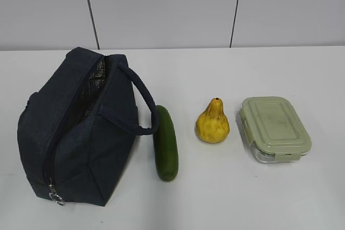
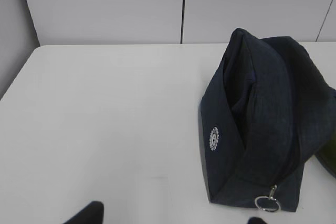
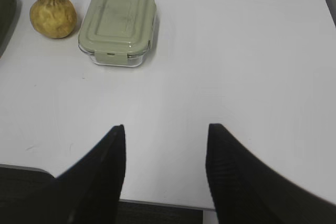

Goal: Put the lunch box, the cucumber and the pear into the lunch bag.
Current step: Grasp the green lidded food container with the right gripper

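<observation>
Four items sit in a row on the white table (image 1: 259, 197), and neither arm has touched any of them. Out at nine o'clock in the exterior view sits the navy lunch bag (image 1: 75, 133), zipper parted along the top so a strip of silver quilted lining shows, its metal ring pull (image 1: 56, 197) hanging at the near end and a strap handle (image 1: 143, 103) looping over toward three o'clock. Just beside that handle lies the dark green cucumber (image 1: 165, 143), lengthwise from twelve to six, its far tip right by the strap. A little farther toward three o'clock stands the speckled yellow pear (image 1: 213, 124), upright, neck pointing up. Next comes the glass lunch box (image 1: 275, 129) with its sage-green clip lid shut, near the pear but not touching it. The right gripper (image 3: 165, 129) hangs at the table's near edge, at six o'clock from the box, its black fingers (image 3: 107, 166) spread wide and holding nothing. The left gripper (image 2: 173, 217) barely shows, just two dark fingertips at the bottom edge set well apart, nothing between them, with the bag up at two o'clock.
</observation>
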You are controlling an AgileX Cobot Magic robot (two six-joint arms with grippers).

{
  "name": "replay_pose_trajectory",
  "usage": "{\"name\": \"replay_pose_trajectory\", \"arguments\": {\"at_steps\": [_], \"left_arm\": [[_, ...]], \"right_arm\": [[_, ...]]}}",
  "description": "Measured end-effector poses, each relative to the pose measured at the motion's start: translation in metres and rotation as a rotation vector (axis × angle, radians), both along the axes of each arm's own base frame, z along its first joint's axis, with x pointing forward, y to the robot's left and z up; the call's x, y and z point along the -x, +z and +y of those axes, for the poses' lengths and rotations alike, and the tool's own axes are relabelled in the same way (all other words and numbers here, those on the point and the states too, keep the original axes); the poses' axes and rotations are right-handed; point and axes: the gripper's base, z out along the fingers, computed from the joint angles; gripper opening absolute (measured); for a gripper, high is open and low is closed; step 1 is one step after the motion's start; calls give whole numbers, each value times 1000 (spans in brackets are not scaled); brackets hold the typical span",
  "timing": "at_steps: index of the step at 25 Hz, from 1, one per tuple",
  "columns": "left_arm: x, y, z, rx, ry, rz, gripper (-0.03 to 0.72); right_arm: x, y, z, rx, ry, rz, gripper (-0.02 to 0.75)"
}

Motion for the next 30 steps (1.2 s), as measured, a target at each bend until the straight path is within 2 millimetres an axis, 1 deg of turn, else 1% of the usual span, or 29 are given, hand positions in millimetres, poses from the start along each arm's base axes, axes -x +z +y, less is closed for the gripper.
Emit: {"name": "replay_pose_trajectory", "arguments": {"at_steps": [10,15,19,23,25,30], "left_arm": [[0,0,0,0,0,0,468],[0,0,0,0,0,0,468],[0,0,0,0,0,0,468],[0,0,0,0,0,0,468],[0,0,0,0,0,0,468],[0,0,0,0,0,0,468]], "right_arm": [[0,0,0,0,0,0,390],[-1,2,3,-68,0,4,390],[-16,10,5,-80,0,63,400],[-39,22,6,-114,-25,90,481],[-51,31,7,-127,-33,86,503],[-82,48,9,-135,-43,122,515]]}}
